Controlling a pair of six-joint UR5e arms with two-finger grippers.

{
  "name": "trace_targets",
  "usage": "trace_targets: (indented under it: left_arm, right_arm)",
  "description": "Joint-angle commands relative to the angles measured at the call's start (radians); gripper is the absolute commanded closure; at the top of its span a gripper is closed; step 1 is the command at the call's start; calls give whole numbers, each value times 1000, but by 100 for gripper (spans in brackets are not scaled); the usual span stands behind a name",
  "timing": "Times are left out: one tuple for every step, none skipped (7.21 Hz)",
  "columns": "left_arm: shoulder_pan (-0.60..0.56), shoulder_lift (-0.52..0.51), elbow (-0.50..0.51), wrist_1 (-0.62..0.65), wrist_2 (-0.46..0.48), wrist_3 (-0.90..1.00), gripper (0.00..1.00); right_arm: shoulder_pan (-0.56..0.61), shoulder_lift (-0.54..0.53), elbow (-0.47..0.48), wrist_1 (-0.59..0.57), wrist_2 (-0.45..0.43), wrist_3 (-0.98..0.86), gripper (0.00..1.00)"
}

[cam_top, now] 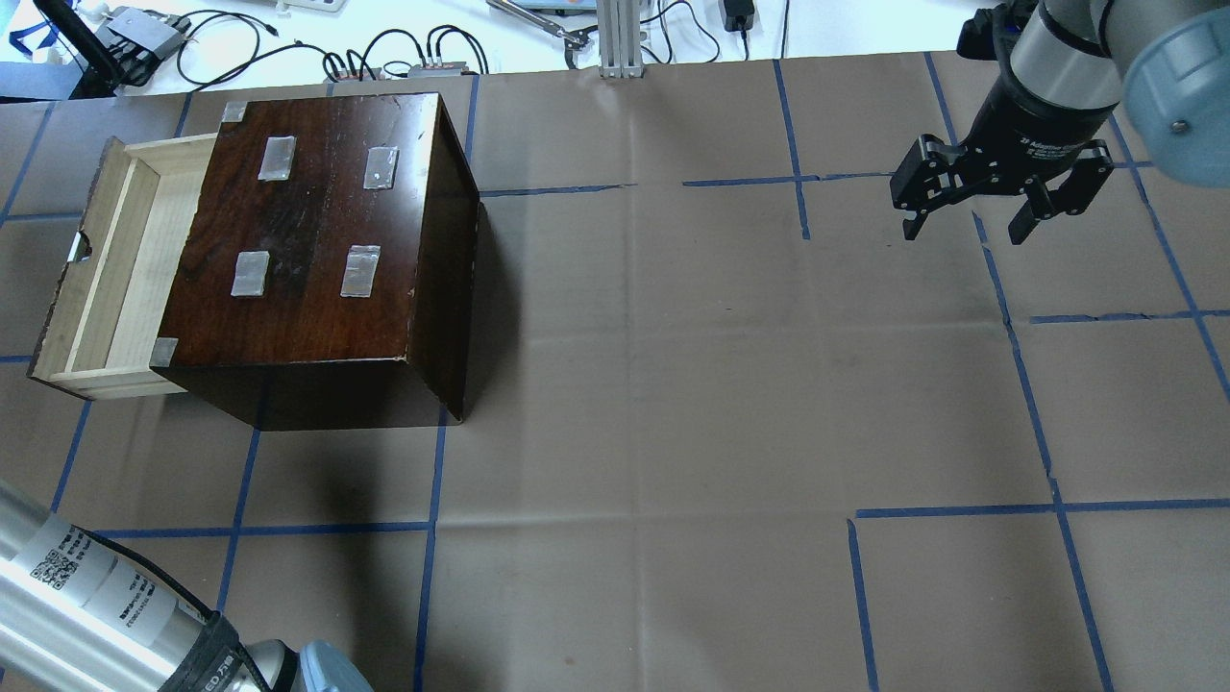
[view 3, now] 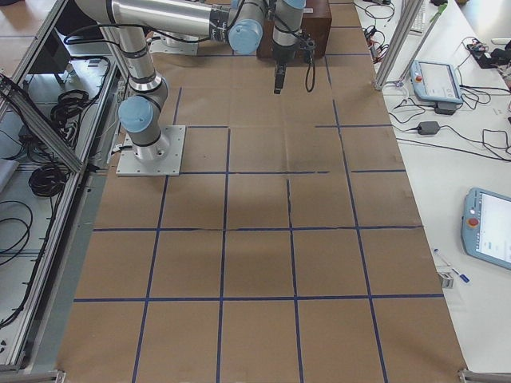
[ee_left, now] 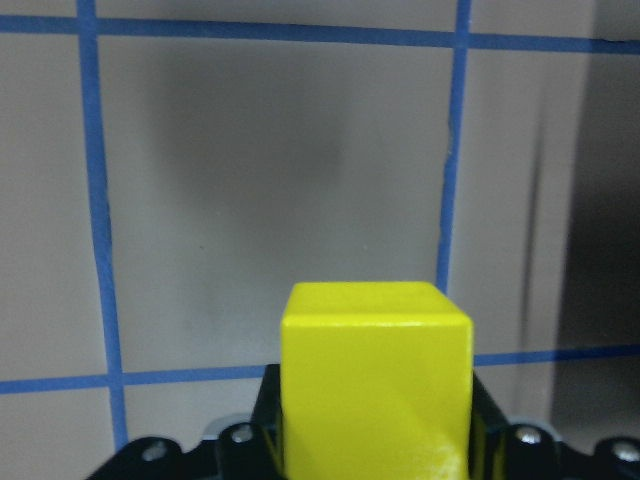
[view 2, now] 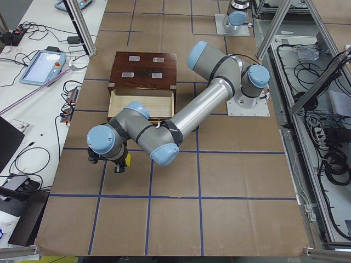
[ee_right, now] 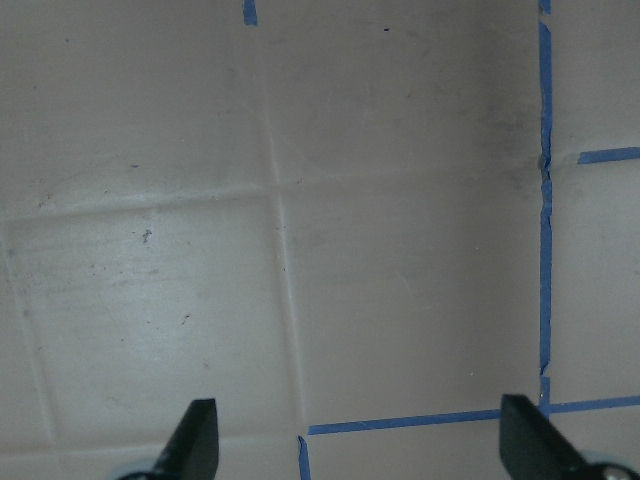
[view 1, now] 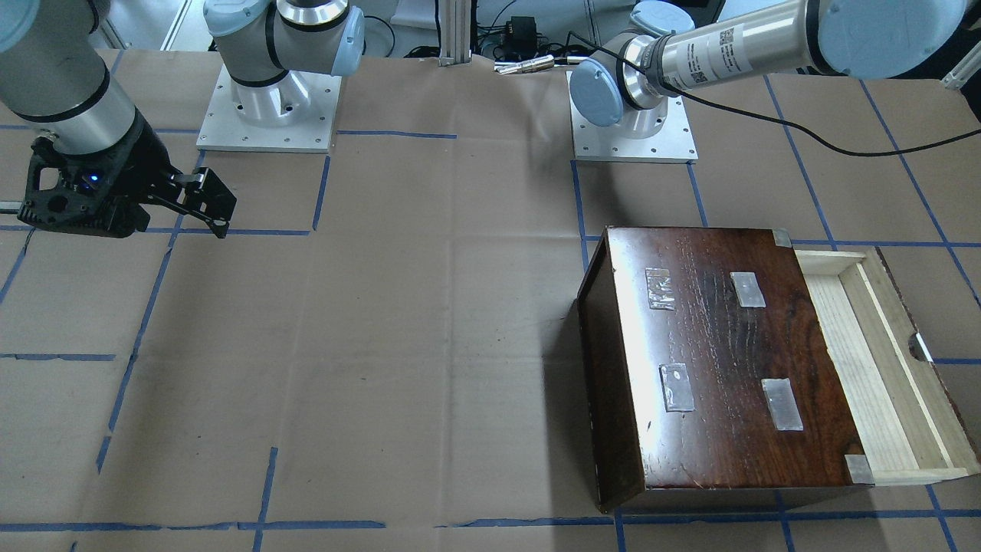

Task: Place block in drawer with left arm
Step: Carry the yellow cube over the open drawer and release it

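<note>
My left gripper (ee_left: 372,462) is shut on the small yellow block (ee_left: 375,370), which fills the lower middle of the left wrist view, above brown paper. In the exterior left view the block (view 2: 126,160) and left gripper (view 2: 119,164) hang well above the table, out beyond the front of the open drawer (view 2: 141,104). The drawer (cam_top: 106,269) is pulled out of the dark-brown cabinet (cam_top: 307,231) and its pale tray (view 1: 881,368) shows nothing inside. My right gripper (cam_top: 966,231) is open and empty, far from the cabinet; it also shows in the front view (view 1: 211,207) and the right wrist view (ee_right: 365,440).
Brown paper with blue tape lines (cam_top: 673,384) covers the table. The cabinet's top carries several tape patches (view 1: 747,290). The arm bases (view 1: 268,115) stand at the robot's edge. Cables and a tablet (view 2: 41,66) lie beside the table.
</note>
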Motion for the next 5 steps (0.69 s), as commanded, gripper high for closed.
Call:
trace_targets:
  left_arm:
    - [-6,211,-297,96,0,-63,71]
    - [-9,289,-415,139,-6,-112,71]
    - [-59,349,-509,216,-5,-148,71]
    - [-142,391,-574,282,-2,-227,70]
    - [-216,426,-625,334,1,-293,70]
  right_arm:
    - [0,0,0,0,0,0,0]
    - [0,0,0,0,0,0,0]
    - [0,0,0,0,0,0,0]
    - [0,0,0,0,2,0,0]
    - [0,0,0,0,0,0,0]
